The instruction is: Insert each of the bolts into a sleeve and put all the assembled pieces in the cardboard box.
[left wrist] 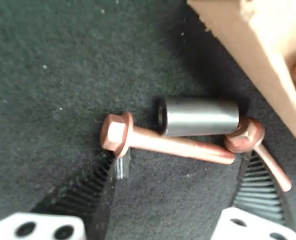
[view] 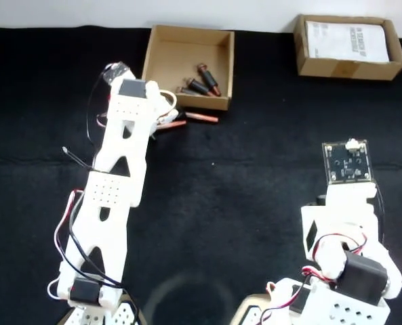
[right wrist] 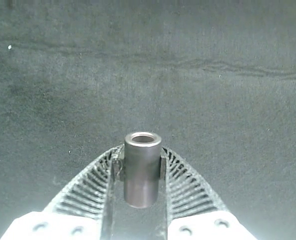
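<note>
The left gripper [left wrist: 181,162] is spread wide open, low over the black table [left wrist: 63,65]. A copper bolt [left wrist: 172,145] lies flat right between its fingertips. Just past that bolt lies a gray sleeve [left wrist: 200,116] on its side. A second bolt [left wrist: 245,136] has its head next to one fingertip. Farther out is the cardboard box [left wrist: 247,45]. The right gripper [right wrist: 141,159] is pinching a second sleeve [right wrist: 142,175], whose open end points away from the gripper.
</note>
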You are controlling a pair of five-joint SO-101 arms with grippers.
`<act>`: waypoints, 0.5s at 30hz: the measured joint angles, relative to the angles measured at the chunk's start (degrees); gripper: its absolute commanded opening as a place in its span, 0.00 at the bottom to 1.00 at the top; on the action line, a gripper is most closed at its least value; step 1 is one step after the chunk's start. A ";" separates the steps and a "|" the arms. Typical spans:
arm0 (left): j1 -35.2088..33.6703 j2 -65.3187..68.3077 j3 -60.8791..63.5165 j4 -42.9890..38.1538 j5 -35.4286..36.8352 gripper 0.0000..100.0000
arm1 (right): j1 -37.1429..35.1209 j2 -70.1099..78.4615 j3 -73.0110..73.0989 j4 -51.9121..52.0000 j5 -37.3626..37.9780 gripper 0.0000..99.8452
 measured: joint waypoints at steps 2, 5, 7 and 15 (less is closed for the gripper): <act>-0.09 0.00 -0.09 0.35 0.00 0.12 | 0.00 0.00 0.00 -0.18 0.00 0.01; -0.09 -0.18 -0.18 1.58 -2.64 0.02 | 0.00 0.00 0.00 -0.18 0.00 0.01; 0.00 -0.18 -0.18 1.58 -5.01 0.03 | 0.00 0.00 0.00 -0.18 0.00 0.01; -2.90 0.26 -0.09 2.55 -8.62 0.01 | 0.00 0.00 0.00 -0.35 0.00 0.01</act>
